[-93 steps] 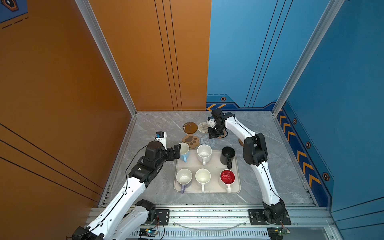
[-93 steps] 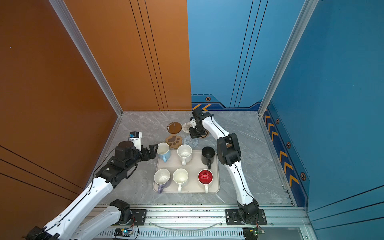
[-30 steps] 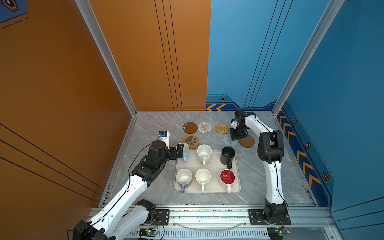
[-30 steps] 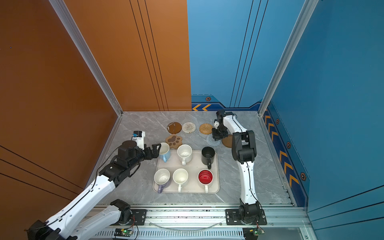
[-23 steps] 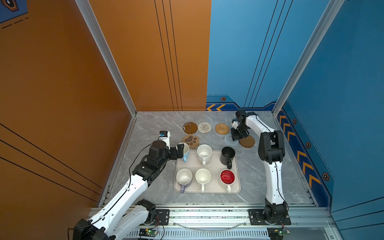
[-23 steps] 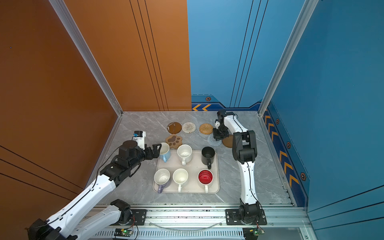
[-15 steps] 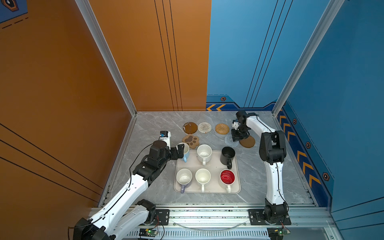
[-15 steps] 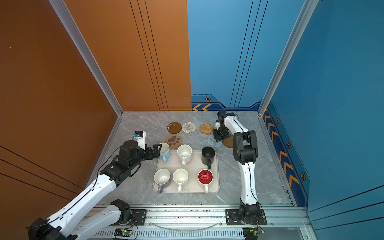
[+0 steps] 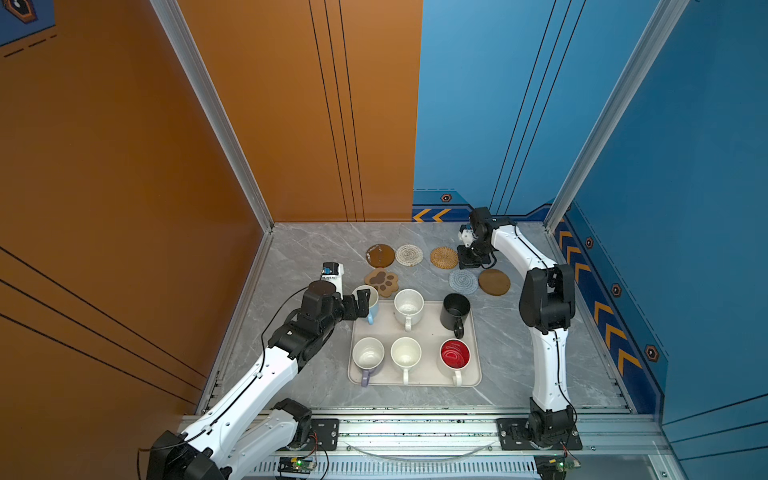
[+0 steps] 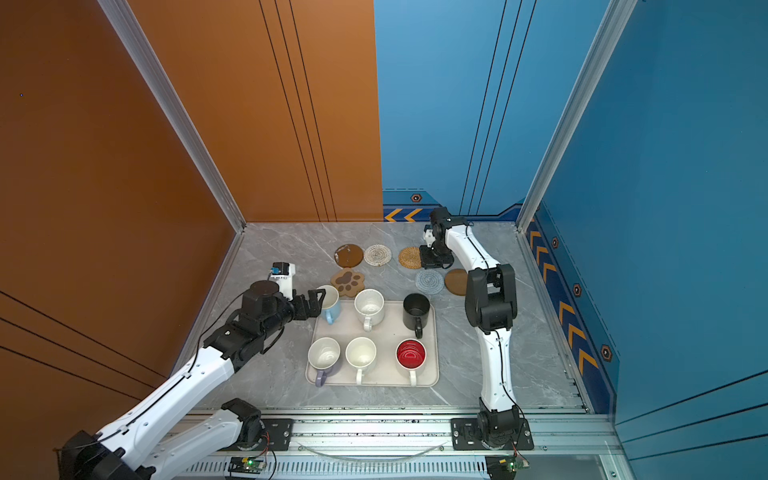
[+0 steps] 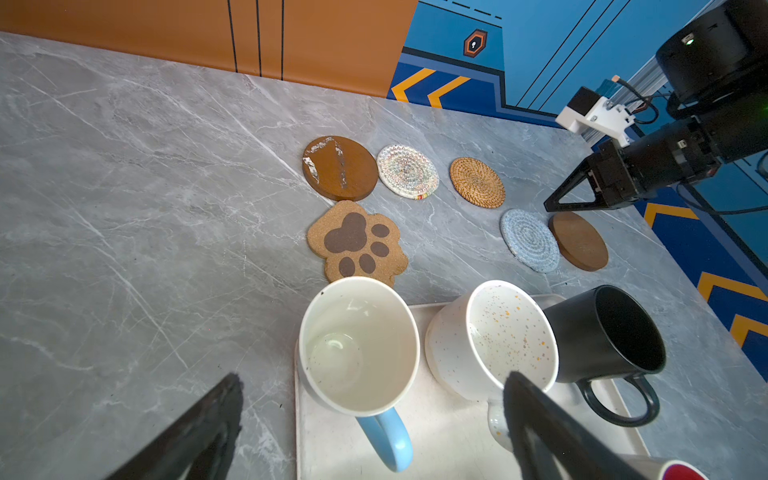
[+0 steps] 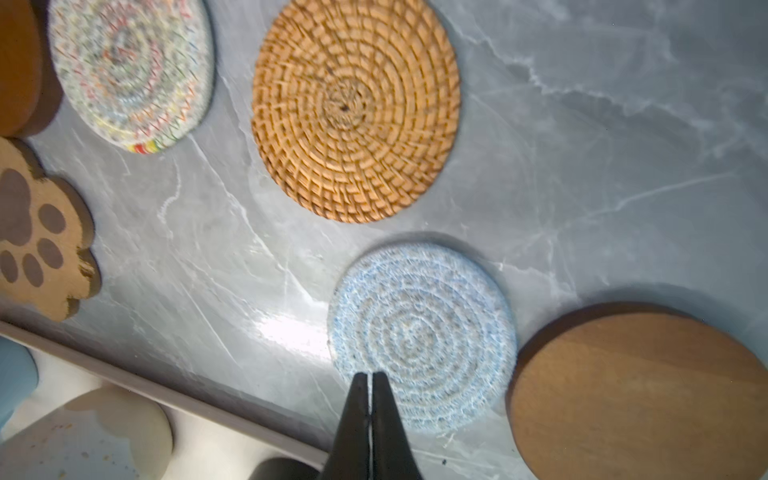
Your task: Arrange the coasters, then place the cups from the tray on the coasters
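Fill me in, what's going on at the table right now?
The left arm's jaws stand wide open, pointed at the light blue mug at the tray's far left corner, not closed on it. The right arm's jaws are shut and empty, hanging over the edge of the grey-blue woven coaster. All six mugs sit on the tray; the six coasters lie bare on the table beyond it.

Bare tabletop (image 9: 299,249) left of the tray (image 9: 428,328); white mug (image 9: 408,305) close beside light blue mug (image 11: 357,345), paw coaster (image 9: 381,281) behind.
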Controlling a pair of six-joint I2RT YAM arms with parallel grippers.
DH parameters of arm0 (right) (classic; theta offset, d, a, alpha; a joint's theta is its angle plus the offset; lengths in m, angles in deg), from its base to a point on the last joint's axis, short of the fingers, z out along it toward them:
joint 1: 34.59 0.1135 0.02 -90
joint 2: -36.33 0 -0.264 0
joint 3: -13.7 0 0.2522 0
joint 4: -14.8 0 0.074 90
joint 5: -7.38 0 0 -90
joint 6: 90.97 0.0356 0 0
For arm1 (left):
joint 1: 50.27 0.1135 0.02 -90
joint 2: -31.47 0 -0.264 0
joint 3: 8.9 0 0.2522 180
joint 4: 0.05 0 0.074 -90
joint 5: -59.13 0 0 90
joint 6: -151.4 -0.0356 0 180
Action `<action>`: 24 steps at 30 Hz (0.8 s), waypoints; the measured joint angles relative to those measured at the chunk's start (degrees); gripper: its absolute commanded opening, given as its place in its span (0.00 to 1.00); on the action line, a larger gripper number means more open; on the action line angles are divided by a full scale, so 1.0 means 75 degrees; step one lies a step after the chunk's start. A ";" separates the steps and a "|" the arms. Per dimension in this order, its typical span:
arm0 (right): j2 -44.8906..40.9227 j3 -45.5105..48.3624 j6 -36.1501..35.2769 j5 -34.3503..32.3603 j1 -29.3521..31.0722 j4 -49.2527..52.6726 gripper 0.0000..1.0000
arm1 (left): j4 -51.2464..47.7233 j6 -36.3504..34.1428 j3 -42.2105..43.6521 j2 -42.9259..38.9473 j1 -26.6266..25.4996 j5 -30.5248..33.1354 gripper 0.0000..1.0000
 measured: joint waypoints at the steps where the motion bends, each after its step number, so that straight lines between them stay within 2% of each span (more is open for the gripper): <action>1: 0.0093 -0.0122 0.0038 0.0017 0.0044 -0.0050 0.00 | -0.0003 -0.0003 -0.0012 0.0000 0.0000 0.0003 0.98; 14: 0.1716 -0.1687 0.0927 0.0102 0.0201 -0.0740 0.00 | -0.0035 -0.0061 -0.0117 0.0000 -0.0003 0.0117 0.98; 24: 0.2028 -0.1886 0.1276 -0.0047 0.0201 -0.1078 0.00 | -0.0114 -0.0061 -0.0117 -0.0035 -0.0003 0.0178 0.98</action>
